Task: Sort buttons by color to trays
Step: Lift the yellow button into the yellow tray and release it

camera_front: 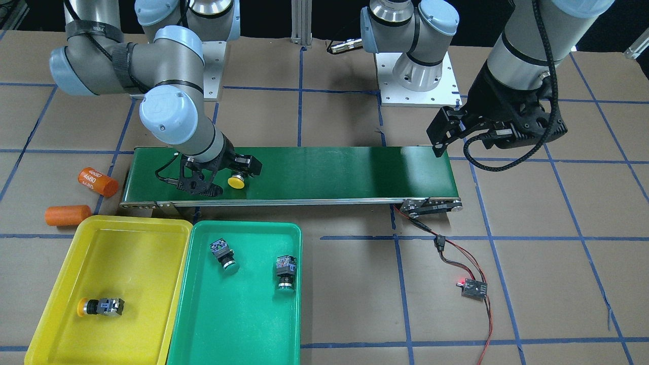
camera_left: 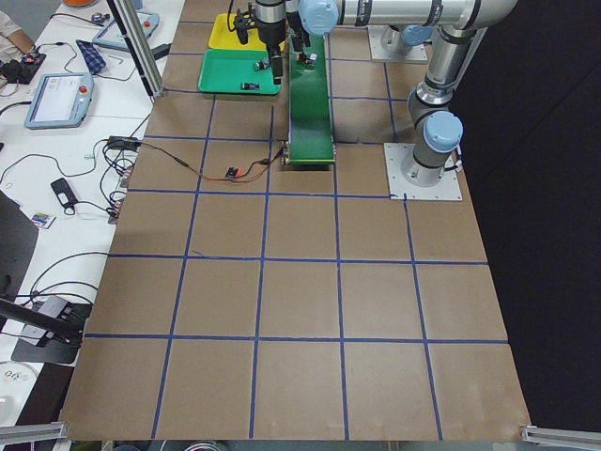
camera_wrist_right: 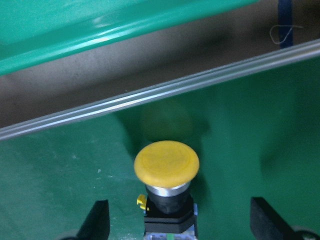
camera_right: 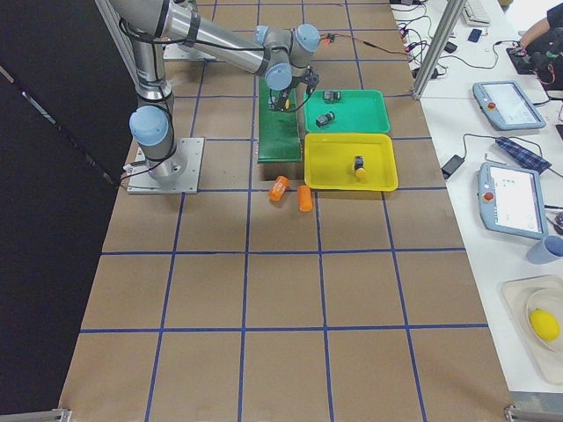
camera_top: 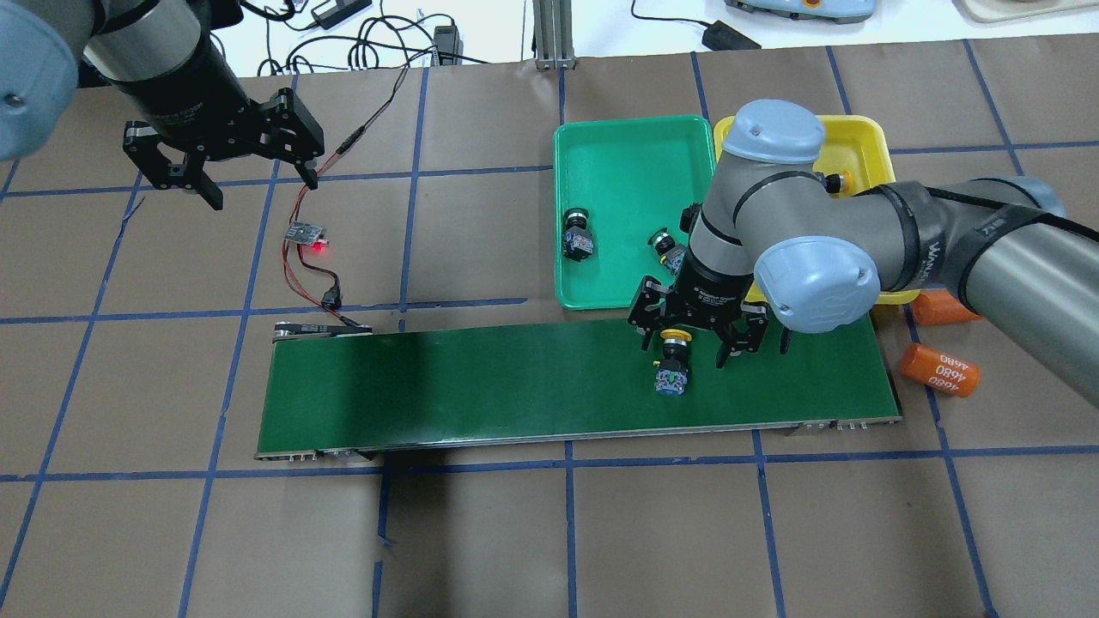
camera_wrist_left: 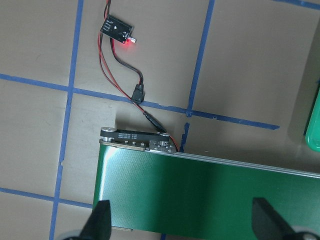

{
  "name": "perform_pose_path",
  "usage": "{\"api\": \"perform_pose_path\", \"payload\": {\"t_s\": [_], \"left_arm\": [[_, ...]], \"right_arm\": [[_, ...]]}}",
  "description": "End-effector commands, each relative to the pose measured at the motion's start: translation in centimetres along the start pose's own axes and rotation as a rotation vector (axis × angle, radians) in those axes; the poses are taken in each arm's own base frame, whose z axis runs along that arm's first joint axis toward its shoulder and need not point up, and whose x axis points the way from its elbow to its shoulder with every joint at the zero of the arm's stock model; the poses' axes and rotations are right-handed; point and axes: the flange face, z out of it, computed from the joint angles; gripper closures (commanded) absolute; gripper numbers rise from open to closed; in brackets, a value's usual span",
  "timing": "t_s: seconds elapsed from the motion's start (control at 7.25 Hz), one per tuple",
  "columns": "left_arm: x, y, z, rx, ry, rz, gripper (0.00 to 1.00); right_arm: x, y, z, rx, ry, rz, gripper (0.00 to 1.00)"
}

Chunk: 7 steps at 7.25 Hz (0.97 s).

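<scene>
Pickup prep — straddling yellow push-button [camera_wrist_right: 166, 162] on conveyor belt [camera_top: 472, 378] with right gripper [camera_top: 687, 350] spread wide, targeting yellow tray [camera_front: 132, 238]; parking left gripper [camera_top: 262, 189] aside, likewise spread.

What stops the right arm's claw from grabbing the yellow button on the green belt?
Likely nothing, so yes: the right claw hangs open right over the yellow button, fingers either side, nothing between them on the belt.

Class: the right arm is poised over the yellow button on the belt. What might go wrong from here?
The open right end effector straddles the yellow button, which lies on its side; closing off-centre may roll it. The yellow tray abuts the green tray, so a loose release may land wrong.
</scene>
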Motion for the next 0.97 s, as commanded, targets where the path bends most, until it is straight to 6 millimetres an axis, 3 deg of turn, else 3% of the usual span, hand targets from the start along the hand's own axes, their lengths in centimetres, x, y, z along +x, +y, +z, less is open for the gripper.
{"api": "perform_pose_path", "payload": {"t_s": [0.0,0.14,0.41,0.69,0.83], "left_arm": [[0.0,0.0,-0.1,0.006,0.001,0.000,0.00],[0.0,0.0,-0.1,0.006,0.001,0.000,0.00],[0.0,-0.1,0.0,0.005,0.001,0.000,0.00],[0.0,0.0,-0.1,0.006,0.001,0.000,0.00],[-0.1,0.0,-0.1,0.008,0.001,-0.001,0.00]], "right_arm": [[0.6,0.2,2.0,-0.038,0.018,0.014,0.52],[0.6,0.0,1.6,-0.025,0.029,0.011,1.00],[0.8,-0.1,0.9,-0.011,0.024,0.013,1.00],[0.3,-0.6,-1.8,0.045,0.010,0.004,1.00],[0.8,-2.1,-4.7,0.126,0.062,0.017,1.00]]}}
